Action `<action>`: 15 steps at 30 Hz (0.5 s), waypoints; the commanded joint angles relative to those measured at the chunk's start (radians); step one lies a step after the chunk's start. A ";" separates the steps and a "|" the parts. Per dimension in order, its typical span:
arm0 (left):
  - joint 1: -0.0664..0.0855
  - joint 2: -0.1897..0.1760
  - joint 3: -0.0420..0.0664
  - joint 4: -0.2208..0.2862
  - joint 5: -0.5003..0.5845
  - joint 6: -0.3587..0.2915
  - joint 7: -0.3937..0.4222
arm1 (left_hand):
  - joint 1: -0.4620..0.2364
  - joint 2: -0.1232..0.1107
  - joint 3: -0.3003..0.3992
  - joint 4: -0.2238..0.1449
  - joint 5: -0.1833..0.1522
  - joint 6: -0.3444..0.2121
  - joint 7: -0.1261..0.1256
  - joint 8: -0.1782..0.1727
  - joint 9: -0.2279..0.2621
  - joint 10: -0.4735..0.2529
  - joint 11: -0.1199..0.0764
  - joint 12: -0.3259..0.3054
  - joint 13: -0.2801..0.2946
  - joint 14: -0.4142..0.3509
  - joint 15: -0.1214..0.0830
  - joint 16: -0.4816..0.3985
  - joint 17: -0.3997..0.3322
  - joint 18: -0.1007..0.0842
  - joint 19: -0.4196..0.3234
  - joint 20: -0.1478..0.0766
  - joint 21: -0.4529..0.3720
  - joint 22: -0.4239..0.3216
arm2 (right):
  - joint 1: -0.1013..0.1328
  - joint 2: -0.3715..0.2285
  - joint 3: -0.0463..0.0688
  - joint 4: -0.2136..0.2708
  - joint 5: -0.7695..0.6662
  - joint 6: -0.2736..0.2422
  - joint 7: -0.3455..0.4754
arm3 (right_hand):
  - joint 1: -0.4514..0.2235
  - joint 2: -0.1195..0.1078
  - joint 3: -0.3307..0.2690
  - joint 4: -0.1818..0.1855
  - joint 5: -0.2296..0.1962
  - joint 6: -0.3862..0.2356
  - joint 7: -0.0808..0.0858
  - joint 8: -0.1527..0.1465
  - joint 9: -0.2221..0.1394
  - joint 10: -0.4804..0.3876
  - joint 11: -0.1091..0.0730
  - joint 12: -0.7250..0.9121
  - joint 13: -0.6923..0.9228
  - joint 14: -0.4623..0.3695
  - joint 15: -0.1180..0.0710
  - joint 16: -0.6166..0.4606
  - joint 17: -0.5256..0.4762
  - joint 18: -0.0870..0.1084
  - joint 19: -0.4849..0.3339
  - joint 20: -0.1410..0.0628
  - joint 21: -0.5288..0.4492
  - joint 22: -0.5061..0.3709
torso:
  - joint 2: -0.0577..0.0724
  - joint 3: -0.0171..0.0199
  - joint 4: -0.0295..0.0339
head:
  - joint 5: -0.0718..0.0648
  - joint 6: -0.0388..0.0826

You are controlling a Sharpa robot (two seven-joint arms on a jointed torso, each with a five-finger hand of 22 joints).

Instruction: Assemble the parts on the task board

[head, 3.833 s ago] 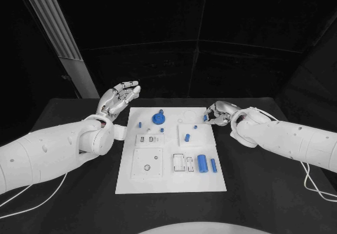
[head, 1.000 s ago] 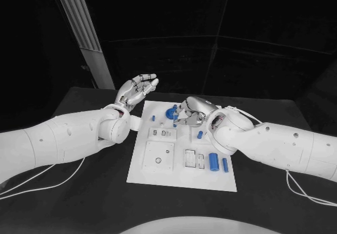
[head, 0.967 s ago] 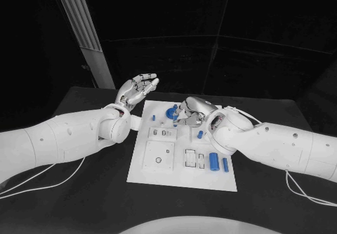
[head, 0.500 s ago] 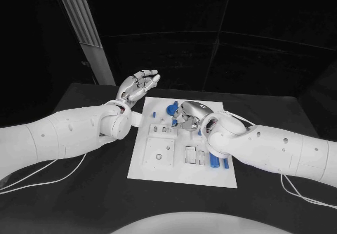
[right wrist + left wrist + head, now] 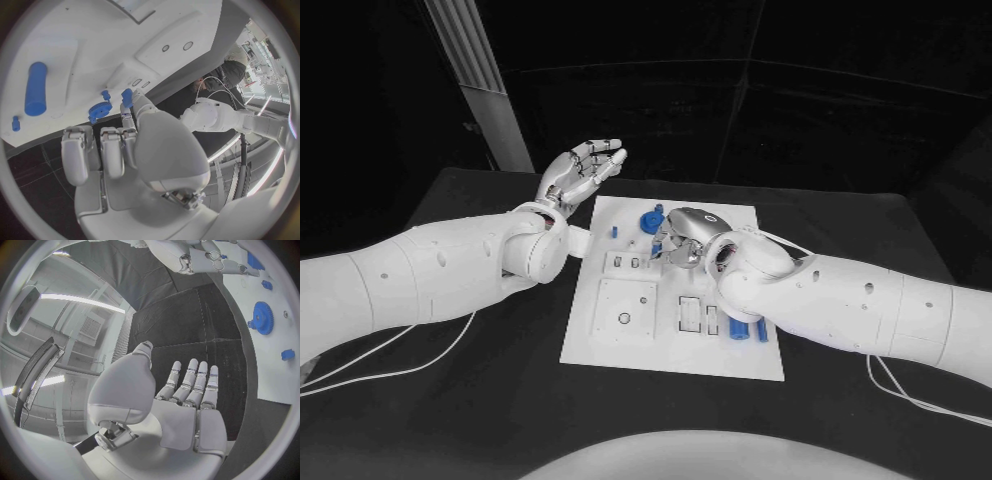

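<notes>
- The right hand (image 5: 687,237) hovered over the middle of the task board (image 5: 733,362), pinching a small blue part (image 5: 127,96) between thumb and a fingertip, the other fingers curled beside it.
- The left hand (image 5: 577,175) was raised beyond the board's far left corner, fingers spread, holding nothing.
- Risk, as a judgement: the slim part could tilt or slip from so light a pinch and miss its socket; the hand could also knock the blue gear (image 5: 652,219) close by.
- The board looked matte, hard and white, with recessed slots; a smooth blue cylinder (image 5: 737,324) lay near its right edge.
</notes>
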 commanded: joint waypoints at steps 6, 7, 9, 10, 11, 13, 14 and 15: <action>0.002 0.001 0.001 0.000 -0.006 0.005 0.268 | 0.001 0.007 0.003 -0.003 0.003 -0.003 0.156 0.005 -0.001 -0.008 -0.001 0.006 -0.001 -0.004 0.001 0.004 0.000 0.016 -0.007 0.001 -0.003 0.001 | -0.003 0.021 0.001 -0.021 -0.017 0.006 0.005 | -0.003 -0.006 -0.007 0.001 0.004 0.028 -0.022 0.003 0.002 0.104 0.007 0.003 0.263 0.104 0.007 0.002 0.263 -0.007 0.106 0.004 0.003 0.263 | -0.001 -0.0006 -0.0003 | -0.001 -0.003; 0.002 0.001 0.001 0.000 -0.006 0.005 0.268 | 0.001 0.007 0.003 -0.003 0.003 -0.003 0.156 0.005 -0.001 -0.008 -0.001 0.006 -0.001 -0.004 0.001 0.004 0.000 0.016 -0.007 0.001 -0.003 0.001 | -0.004 0.022 0.001 -0.023 -0.017 0.007 0.006 | -0.003 -0.006 -0.007 0.001 0.004 0.028 -0.022 0.003 0.002 0.104 0.007 0.003 0.263 0.104 0.007 0.002 0.263 -0.007 0.106 0.004 0.003 0.263 | -0.001 -0.0006 -0.0003 | -0.001 -0.003; 0.002 0.001 0.001 0.001 -0.006 0.005 0.268 | 0.001 0.007 0.003 -0.003 0.003 -0.003 0.156 0.005 -0.001 -0.008 -0.001 0.006 -0.001 -0.004 0.001 0.004 0.000 0.016 -0.007 0.001 -0.003 0.001 | -0.007 0.027 0.001 -0.026 -0.016 0.005 0.009 | -0.003 -0.006 -0.007 0.001 0.004 0.029 -0.021 0.003 0.002 0.104 0.007 0.003 0.263 0.104 0.007 0.002 0.263 -0.007 0.106 0.004 0.003 0.263 | -0.001 -0.0006 0.0002 | -0.002 -0.005; 0.002 0.001 0.001 0.001 -0.006 0.005 0.268 | 0.001 0.007 0.003 -0.003 0.003 -0.003 0.156 0.005 -0.001 -0.008 -0.001 0.006 -0.001 -0.004 0.001 0.004 0.000 0.016 -0.007 0.001 -0.003 0.001 | -0.009 0.029 0.001 -0.028 -0.016 0.005 0.010 | -0.003 -0.006 -0.008 0.001 0.004 0.029 -0.021 0.002 0.002 0.104 0.008 0.003 0.263 0.104 0.007 0.002 0.263 -0.007 0.106 0.004 0.003 0.263 | -0.001 -0.0006 0.0003 | -0.002 -0.005; 0.002 0.000 0.001 0.001 -0.006 0.005 0.268 | 0.001 0.007 0.003 -0.003 0.003 -0.003 0.156 0.005 -0.001 -0.008 -0.001 0.006 -0.001 -0.004 0.001 0.004 0.000 0.016 -0.007 0.001 -0.003 0.001 | -0.010 0.032 0.001 -0.030 -0.015 0.006 0.011 | -0.003 -0.006 -0.008 0.001 0.004 0.029 -0.021 0.002 0.002 0.104 0.008 0.003 0.263 0.104 0.007 0.002 0.263 -0.007 0.106 0.004 0.003 0.263 | -0.001 -0.0004 0.0005 | -0.002 -0.005; 0.002 0.000 0.001 0.001 -0.006 0.005 0.268 | 0.003 0.009 0.003 -0.003 0.004 -0.005 0.156 0.005 -0.002 -0.009 -0.001 0.007 -0.001 -0.004 0.001 0.005 0.000 0.016 -0.008 0.001 -0.003 0.001 | -0.011 0.037 0.001 -0.034 -0.015 0.008 0.014 | -0.003 -0.006 -0.008 0.001 0.004 0.029 -0.021 0.002 0.002 0.104 0.008 0.003 0.263 0.104 0.007 0.002 0.263 -0.007 0.106 0.004 0.003 0.263 | -0.001 -0.0004 0.0005 | -0.003 -0.005; 0.002 0.000 0.001 0.001 -0.006 0.005 0.268 | 0.003 0.009 0.003 -0.003 0.004 -0.005 0.156 0.005 -0.002 -0.009 -0.001 0.007 -0.001 -0.004 0.001 0.005 0.000 0.016 -0.008 0.001 -0.003 0.001 | -0.012 0.039 0.001 -0.036 -0.015 0.008 0.015 | -0.003 -0.006 -0.007 0.001 0.004 0.028 -0.021 0.001 0.002 0.104 0.008 0.003 0.263 0.104 0.007 0.002 0.263 -0.007 0.106 0.005 0.003 0.263 | -0.001 -0.0004 0.0005 | -0.003 -0.005; 0.002 0.000 0.001 0.001 -0.006 0.005 0.268 | 0.003 0.009 0.003 -0.003 0.004 -0.005 0.156 0.005 -0.002 -0.009 -0.001 0.007 -0.001 -0.004 0.001 0.005 0.000 0.016 -0.008 0.001 -0.003 0.001 | -0.013 0.042 0.001 -0.038 -0.015 0.008 0.016 | -0.003 -0.006 -0.007 0.000 0.004 0.028 -0.021 0.001 0.001 0.104 0.008 0.003 0.263 0.104 0.007 0.002 0.263 -0.007 0.106 0.005 0.003 0.263 | -0.001 -0.0005 0.0007 | -0.004 -0.005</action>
